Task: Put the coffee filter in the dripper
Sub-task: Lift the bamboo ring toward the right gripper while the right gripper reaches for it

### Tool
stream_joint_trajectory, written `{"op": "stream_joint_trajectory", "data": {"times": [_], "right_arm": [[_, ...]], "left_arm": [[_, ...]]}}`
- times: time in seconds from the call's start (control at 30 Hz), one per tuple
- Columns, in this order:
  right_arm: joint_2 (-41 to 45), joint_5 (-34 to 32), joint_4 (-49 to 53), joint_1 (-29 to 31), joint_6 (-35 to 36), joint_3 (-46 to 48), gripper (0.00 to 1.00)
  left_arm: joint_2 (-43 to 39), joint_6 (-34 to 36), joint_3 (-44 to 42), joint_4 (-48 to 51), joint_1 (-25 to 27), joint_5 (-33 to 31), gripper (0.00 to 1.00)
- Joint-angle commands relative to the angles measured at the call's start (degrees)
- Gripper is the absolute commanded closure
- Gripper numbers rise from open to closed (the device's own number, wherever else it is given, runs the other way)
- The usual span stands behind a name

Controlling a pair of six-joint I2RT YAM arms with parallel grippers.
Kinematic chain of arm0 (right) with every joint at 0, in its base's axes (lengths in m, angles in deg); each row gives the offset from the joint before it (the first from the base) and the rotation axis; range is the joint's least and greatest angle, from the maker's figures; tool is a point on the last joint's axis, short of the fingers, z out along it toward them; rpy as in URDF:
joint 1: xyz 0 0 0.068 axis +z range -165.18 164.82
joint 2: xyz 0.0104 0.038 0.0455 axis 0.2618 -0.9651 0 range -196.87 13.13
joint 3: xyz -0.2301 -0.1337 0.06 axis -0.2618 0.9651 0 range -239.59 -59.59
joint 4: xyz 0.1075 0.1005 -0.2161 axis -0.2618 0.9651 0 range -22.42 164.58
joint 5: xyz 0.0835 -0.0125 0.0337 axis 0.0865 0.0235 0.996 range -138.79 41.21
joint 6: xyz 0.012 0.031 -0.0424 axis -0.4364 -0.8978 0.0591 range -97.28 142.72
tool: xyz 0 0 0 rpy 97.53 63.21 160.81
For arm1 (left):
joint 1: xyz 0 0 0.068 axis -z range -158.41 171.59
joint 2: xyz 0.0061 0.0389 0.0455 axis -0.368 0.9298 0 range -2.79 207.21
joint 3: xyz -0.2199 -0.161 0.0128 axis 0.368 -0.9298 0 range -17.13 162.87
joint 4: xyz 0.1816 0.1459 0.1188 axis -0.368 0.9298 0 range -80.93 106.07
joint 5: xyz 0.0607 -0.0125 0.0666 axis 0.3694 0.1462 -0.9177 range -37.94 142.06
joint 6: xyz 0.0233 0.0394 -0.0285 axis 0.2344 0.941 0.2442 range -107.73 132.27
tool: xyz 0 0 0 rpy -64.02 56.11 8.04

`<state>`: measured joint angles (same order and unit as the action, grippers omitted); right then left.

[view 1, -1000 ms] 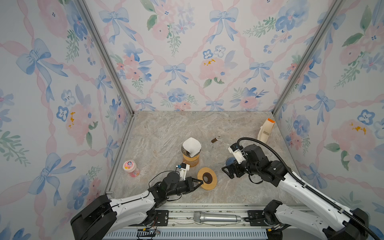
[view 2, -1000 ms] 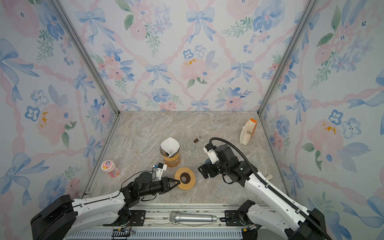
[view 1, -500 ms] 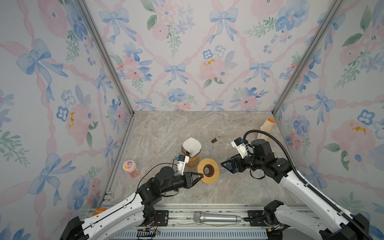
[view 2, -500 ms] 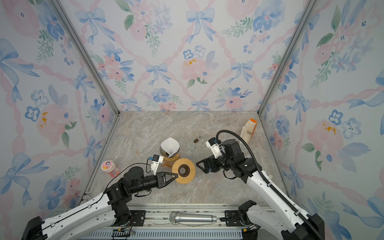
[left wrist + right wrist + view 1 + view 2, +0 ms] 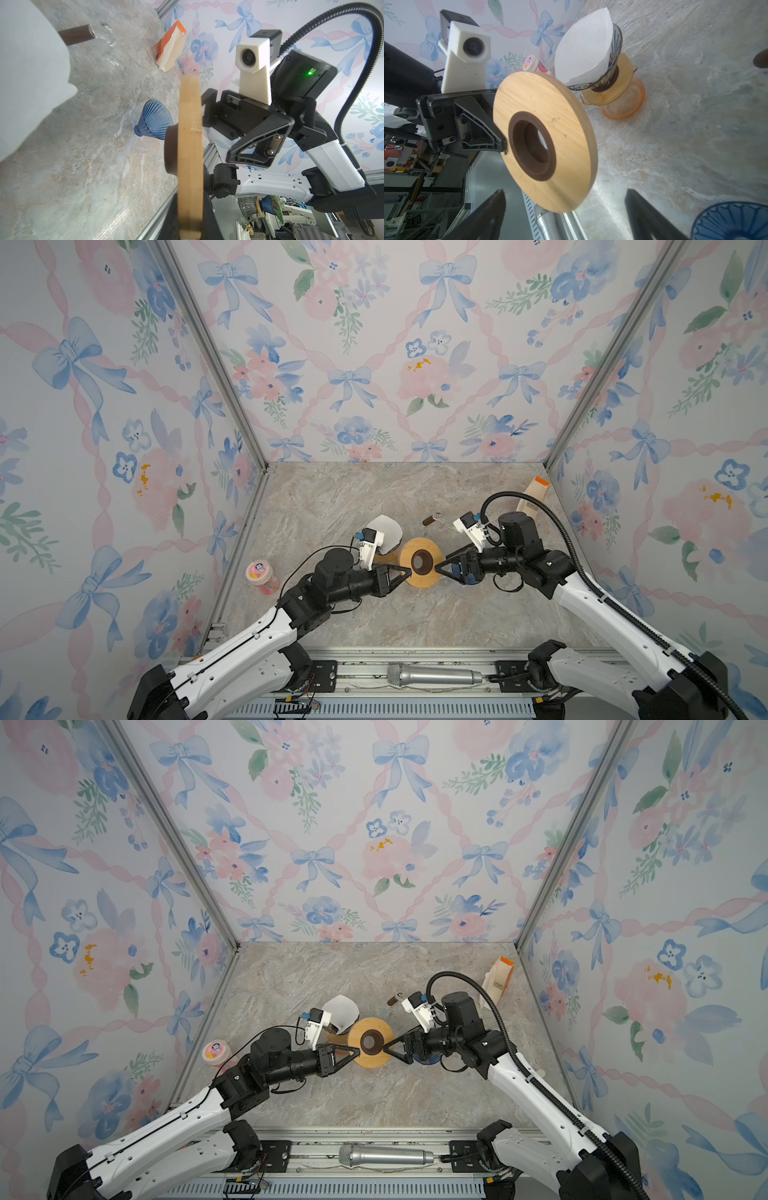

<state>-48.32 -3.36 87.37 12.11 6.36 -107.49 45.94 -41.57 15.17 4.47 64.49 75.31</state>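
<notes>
left gripper [image 5: 409, 571] clamps wooden ring [image 5: 420, 580]; right gripper [image 5: 437, 567] spread wide beside it

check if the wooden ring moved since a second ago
yes, the wooden ring moved away from the front microphone, toward the white filter, in the left tool

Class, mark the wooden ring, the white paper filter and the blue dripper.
wooden ring [image 5: 529, 93], right wrist view, flat wood face.
white paper filter [image 5: 583, 47], right wrist view, middle of the paper cone.
blue dripper [image 5: 155, 120], left wrist view, ribbed side wall.

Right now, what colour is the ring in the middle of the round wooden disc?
Dark brown; the ring shows best in the right wrist view.
</notes>
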Motion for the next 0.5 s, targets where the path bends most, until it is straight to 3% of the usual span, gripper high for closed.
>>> {"op": "stream_joint_trajectory", "data": {"times": [0.0,0.17,0.47], "right_arm": [[-1.7,4.6,-4.3,-1.1,-1.8,-1.8,0.10],[-5.7,5.4,-5.5,-1.8,-1.7,-3.9,0.13],[-11.1,6.0,-17.3,-3.6,-7.7,-4.7,0.23]], "left_arm": [[1.1,2.3,3.2,-3.6,-2.4,4.9,1.00],[4.8,3.8,6.6,-3.4,-4.2,7.4,1.00],[11.3,4.8,9.5,-5.5,-8.9,12.2,1.00]]}}
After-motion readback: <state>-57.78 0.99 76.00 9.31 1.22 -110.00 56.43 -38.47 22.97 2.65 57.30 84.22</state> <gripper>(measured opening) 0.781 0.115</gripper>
